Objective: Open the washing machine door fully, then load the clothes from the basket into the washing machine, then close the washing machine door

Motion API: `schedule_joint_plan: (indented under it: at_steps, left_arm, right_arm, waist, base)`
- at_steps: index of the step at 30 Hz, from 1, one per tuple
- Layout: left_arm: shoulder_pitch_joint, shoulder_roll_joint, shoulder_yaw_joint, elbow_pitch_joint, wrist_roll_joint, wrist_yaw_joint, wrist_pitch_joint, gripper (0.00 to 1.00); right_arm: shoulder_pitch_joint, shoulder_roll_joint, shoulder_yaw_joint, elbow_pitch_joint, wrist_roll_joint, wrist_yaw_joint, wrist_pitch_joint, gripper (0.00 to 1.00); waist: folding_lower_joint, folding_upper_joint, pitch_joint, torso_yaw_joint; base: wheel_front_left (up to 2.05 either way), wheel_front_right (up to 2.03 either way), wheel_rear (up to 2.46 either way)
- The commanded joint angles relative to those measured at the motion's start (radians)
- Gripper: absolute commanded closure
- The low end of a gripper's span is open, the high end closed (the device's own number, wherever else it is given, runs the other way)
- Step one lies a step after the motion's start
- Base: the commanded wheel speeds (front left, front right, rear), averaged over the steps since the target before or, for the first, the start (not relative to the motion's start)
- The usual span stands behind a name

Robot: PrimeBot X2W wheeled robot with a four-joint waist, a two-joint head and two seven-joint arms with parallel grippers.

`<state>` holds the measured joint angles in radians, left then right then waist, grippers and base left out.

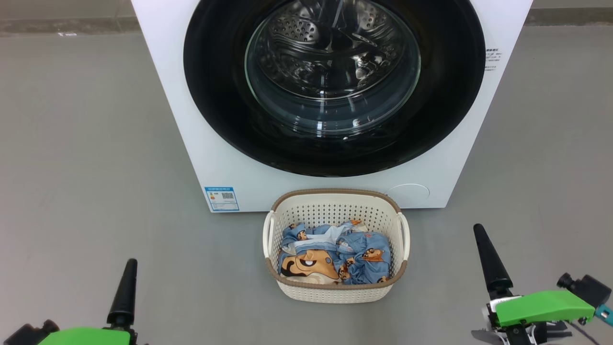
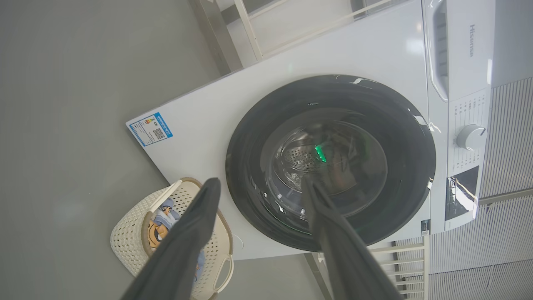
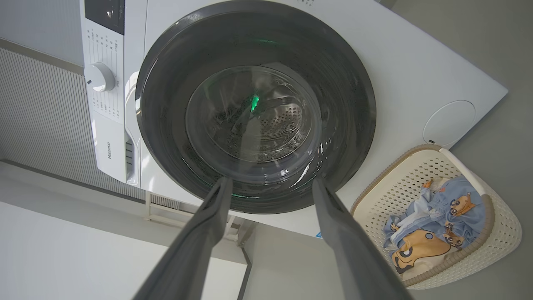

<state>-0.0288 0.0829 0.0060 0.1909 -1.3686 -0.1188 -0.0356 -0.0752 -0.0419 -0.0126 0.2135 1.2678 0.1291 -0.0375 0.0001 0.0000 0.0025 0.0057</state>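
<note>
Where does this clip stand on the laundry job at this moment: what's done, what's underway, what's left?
Done: nothing yet; the washing machine door is shut and the clothes lie in the basket on the floor. In hand: nothing; left gripper and right gripper hang open and empty, clear of the door. Left: opening the door, loading, closing.

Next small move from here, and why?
Probably raise the right fingers toward the washing machine door to open it: it is shut, the clothes lie in the basket, and both the right and left fingers are open and empty.
</note>
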Motion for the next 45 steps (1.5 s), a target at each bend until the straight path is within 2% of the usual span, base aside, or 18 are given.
schedule_joint_plan:
  at_steps: [1, 13, 23, 33, 45]
  left_arm:
    - [-0.051, 0.027, 0.012, -0.037, 0.031, -0.005, -0.010, 0.00]
    - [-0.058, 0.056, -0.015, -0.059, 0.243, -0.006, -0.046, 0.00]
    - [-0.057, 0.077, -0.037, -0.057, 0.461, -0.007, -0.075, 0.00]
    - [-0.060, 0.067, -0.023, -0.035, 0.594, -0.008, -0.105, 0.00]
    - [-0.063, 0.075, -0.029, -0.016, 0.675, -0.009, -0.140, 0.00]
  right_arm:
    - [-0.051, -0.013, 0.018, -0.036, -0.038, 0.001, -0.010, 0.00]
    - [-0.065, -0.023, 0.051, -0.042, -0.273, 0.001, -0.045, 0.00]
    - [-0.076, -0.026, 0.059, -0.026, -0.541, 0.001, -0.074, 0.00]
    - [-0.083, -0.016, 0.071, -0.017, -0.721, 0.001, -0.104, 0.00]
    - [-0.091, -0.013, 0.103, -0.014, -0.875, 0.001, -0.139, 0.00]
  waist:
    - [-0.0001, 0.0000, 0.000, -0.001]
    - [-0.0001, 0.0000, 0.001, -0.003]
    - [-0.0001, 0.0000, -0.002, -0.002]
    - [-0.0001, 0.0000, -0.008, -0.001]
    - [-0.0001, 0.0000, -0.012, -0.002]
  base:
    - [0.00, 0.00, 0.00]
    - [0.00, 0.00, 0.00]
    - [0.00, 0.00, 0.00]
    - [0.00, 0.00, 0.00]
    - [0.00, 0.00, 0.00]
